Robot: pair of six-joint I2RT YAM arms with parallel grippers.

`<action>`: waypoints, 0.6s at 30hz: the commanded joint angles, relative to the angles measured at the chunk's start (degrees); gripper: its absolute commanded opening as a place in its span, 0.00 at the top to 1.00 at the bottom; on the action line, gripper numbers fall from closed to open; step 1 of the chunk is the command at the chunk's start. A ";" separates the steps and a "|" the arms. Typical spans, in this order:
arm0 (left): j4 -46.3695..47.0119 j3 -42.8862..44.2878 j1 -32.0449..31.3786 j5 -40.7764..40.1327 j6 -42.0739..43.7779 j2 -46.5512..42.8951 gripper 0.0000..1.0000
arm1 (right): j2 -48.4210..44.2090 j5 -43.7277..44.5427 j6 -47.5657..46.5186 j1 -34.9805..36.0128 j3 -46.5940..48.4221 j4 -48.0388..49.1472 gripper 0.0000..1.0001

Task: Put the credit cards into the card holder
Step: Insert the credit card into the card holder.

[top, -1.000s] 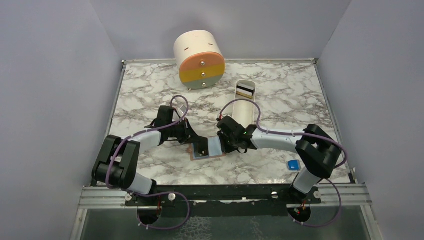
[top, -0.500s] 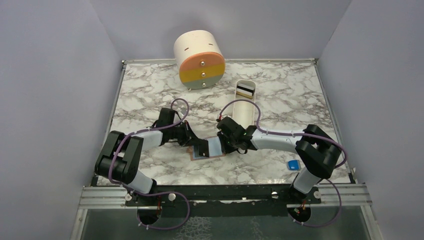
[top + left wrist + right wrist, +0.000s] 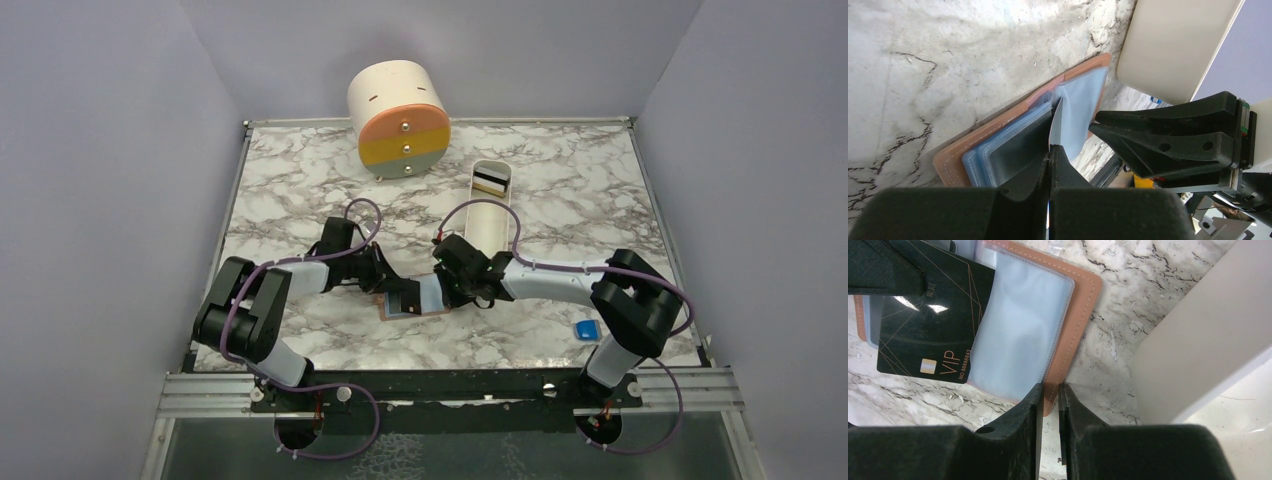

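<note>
The tan leather card holder (image 3: 428,296) lies open on the marble, light-blue sleeves up (image 3: 1018,330). My left gripper (image 3: 393,293) (image 3: 1050,150) is shut on a black credit card (image 3: 928,330) marked VIP. One end of the card is tucked under the edge of a sleeve. My right gripper (image 3: 446,290) (image 3: 1049,387) is closed narrowly on the holder's leather edge (image 3: 1083,300) at its right side. In the left wrist view the holder (image 3: 998,125) lies just beyond my fingertips, with the right gripper (image 3: 1094,122) facing it. More credit cards (image 3: 490,182) stand in the tray's far end.
A long white oblong tray (image 3: 490,215) lies just behind the right gripper; its wall (image 3: 1198,340) is close to the holder. A cream cylinder with coloured drawers (image 3: 400,120) stands at the back. A small blue block (image 3: 586,329) lies near the right arm's base.
The left arm has shifted a little to the right, carrying the card further over the holder. The right gripper stays on the holder's edge.
</note>
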 commanded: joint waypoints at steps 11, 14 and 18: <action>7.13 -2.32 -0.99 -5.28 -1.20 1.99 1.00 | 0.85 0.97 0.25 1.18 -0.29 1.43 0.83; 8.17 -2.52 -0.96 -4.83 -1.50 2.77 1.00 | 0.82 0.87 0.34 1.20 -0.59 1.73 0.83; 7.14 -2.91 -1.02 -6.10 -1.06 2.13 1.00 | 1.13 0.81 0.35 1.29 -0.38 1.62 0.83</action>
